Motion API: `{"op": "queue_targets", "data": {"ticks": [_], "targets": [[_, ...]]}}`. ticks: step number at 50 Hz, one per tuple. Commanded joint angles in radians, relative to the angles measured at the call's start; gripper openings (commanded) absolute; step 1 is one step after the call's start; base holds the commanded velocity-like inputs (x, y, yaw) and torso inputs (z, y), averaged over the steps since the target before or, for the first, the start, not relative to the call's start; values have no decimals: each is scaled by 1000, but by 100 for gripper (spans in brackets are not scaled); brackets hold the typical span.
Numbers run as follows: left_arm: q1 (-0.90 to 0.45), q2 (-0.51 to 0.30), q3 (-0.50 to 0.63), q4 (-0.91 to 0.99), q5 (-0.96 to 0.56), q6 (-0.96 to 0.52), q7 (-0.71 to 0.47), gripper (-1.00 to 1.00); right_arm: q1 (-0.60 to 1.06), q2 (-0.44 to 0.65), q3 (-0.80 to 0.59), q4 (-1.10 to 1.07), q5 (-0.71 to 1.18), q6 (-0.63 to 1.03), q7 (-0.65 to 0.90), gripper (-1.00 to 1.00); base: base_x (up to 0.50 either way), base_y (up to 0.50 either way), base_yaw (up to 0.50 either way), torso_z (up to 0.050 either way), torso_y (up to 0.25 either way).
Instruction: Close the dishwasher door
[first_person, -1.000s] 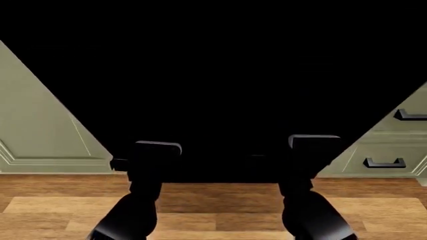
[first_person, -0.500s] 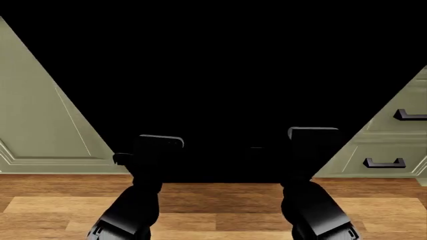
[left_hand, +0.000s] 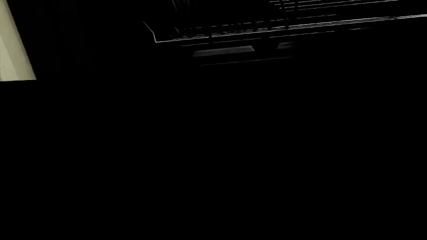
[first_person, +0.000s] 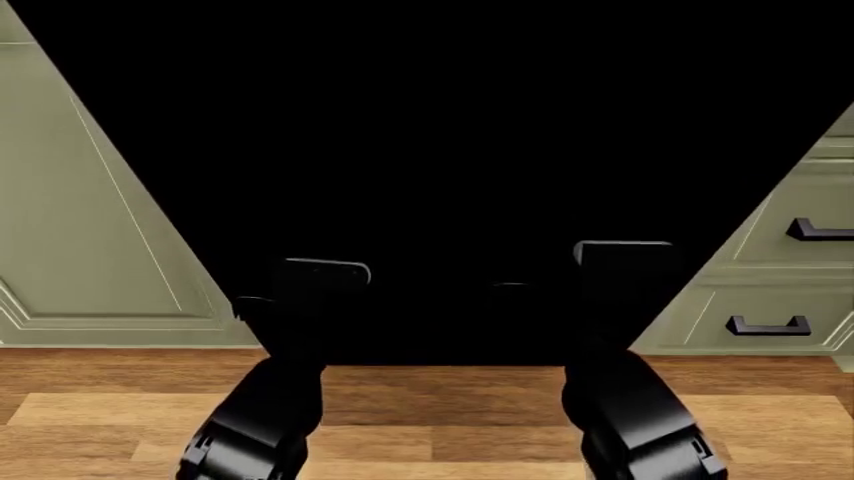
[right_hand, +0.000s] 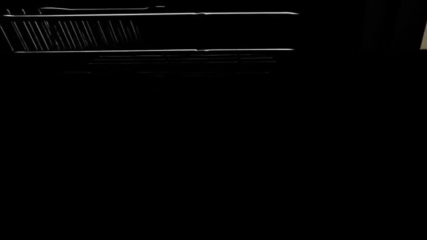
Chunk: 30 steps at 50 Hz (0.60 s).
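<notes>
**Black door fills the view, both arms up against it**

Right in front of the robot, the dishwasher door takes up nearly the whole head view, a big glossy black slab whose top runs off the frame. No lettering, no logo, no icon can be read on it from here; it is just flat black. Both arms reach up to its lower part. The left gripper and the right gripper show only as dark blocks against the dark panel, and I cannot tell how the jaws of either stand, nor whether they touch the door.

To the left there is a pale green cabinet door with a raised panel frame. To the right, green drawers with dark bar handles, the upper one cut off at the edge. Wooden floor runs below.

The wrist views are almost pure black. The left one picks out thin bright lines of a wire rack and a sliver of green cabinet. The right one shows rack tines and a long bright rail; everything else there is lost in darkness.
</notes>
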Motion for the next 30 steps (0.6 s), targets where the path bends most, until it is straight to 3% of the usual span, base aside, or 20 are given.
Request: {"op": "queue_targets", "data": {"ticks": [1, 30], "targets": [[-29, 9, -1, -30, -6, 1, 3, 100, 30, 8, 10, 25, 1, 14, -4, 100, 0, 0, 0, 0, 0], [-113, 39, 6, -142, -6, 28, 22, 100, 114, -20, 6, 144, -5, -11, -33, 100, 0, 0, 0, 0, 0]]}}
